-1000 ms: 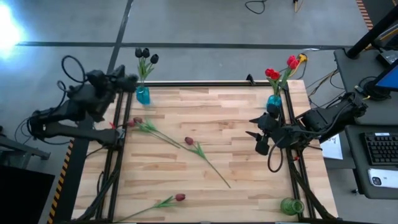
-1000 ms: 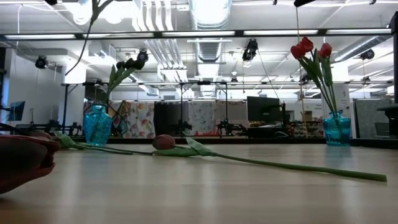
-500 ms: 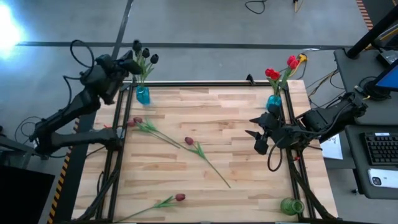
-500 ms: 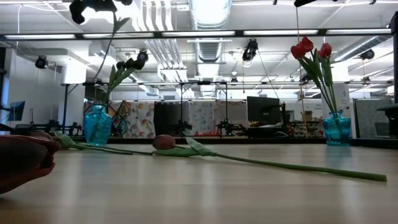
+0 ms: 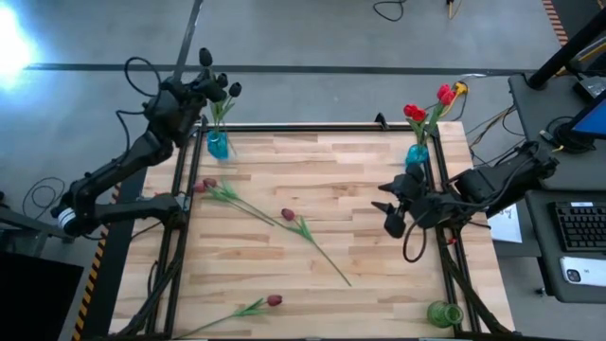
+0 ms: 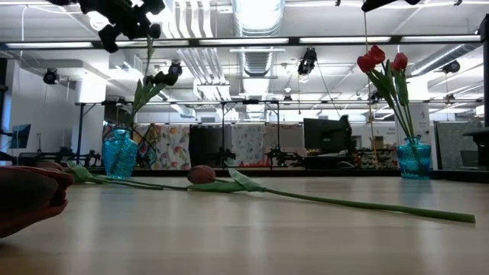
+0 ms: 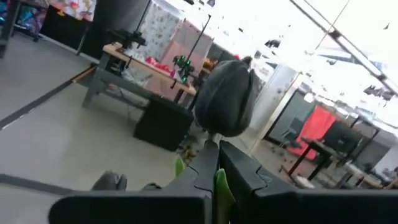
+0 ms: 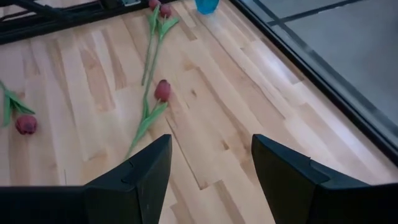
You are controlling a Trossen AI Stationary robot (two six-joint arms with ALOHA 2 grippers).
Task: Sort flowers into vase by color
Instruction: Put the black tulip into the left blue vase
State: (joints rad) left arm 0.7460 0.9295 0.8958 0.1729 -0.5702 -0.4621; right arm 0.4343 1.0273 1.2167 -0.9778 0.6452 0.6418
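Above the far-left corner of the table, the left gripper is clamped on the thin green stem of a black-headed artificial tulip. It has swung in over the blue glass vase, which stands just below it and already holds black tulips; half a second ago it was farther left. The right gripper, fingers apart and empty, has barely moved, raised beside the second blue vase of red tulips. Four dark maroon tulips lie unmoved on the pale wooden table.

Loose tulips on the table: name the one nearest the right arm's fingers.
The middle tulip, dark red head at table centre; the other three lie by the left edge and the near edge.
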